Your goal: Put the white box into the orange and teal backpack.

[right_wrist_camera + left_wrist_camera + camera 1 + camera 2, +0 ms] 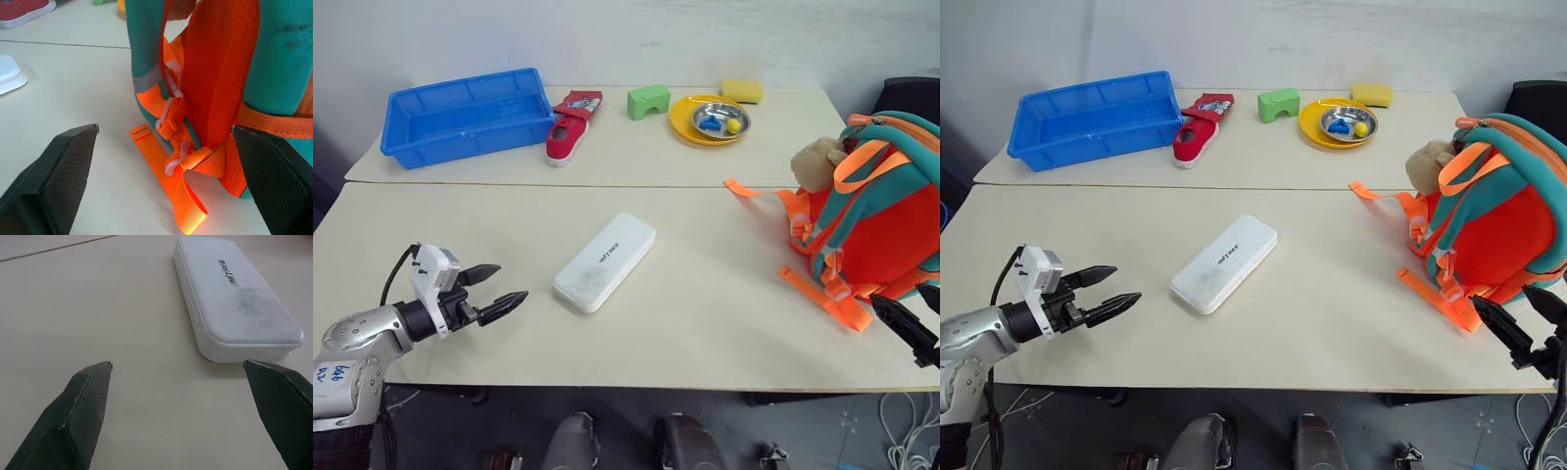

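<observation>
The white box [605,261] lies flat and slantwise in the middle of the near table [705,323], with dark lettering on its lid. My left gripper [509,284] hovers open just left of it, pointing at its near end [234,298], with nothing between the fingers. The orange and teal backpack [881,225] stands at the table's right edge, a tan plush toy [818,162] on its top and orange straps [166,176] trailing on the table. My right gripper [1501,297] is open at the backpack's near side, close to the straps and holding nothing.
On the far table sit a blue plastic tray [465,113], a red shoe [573,127], a green block [648,101], a yellow plate [683,122] bearing a metal bowl [720,119], and a yellow sponge [742,90]. A black chair [911,98] stands behind the backpack.
</observation>
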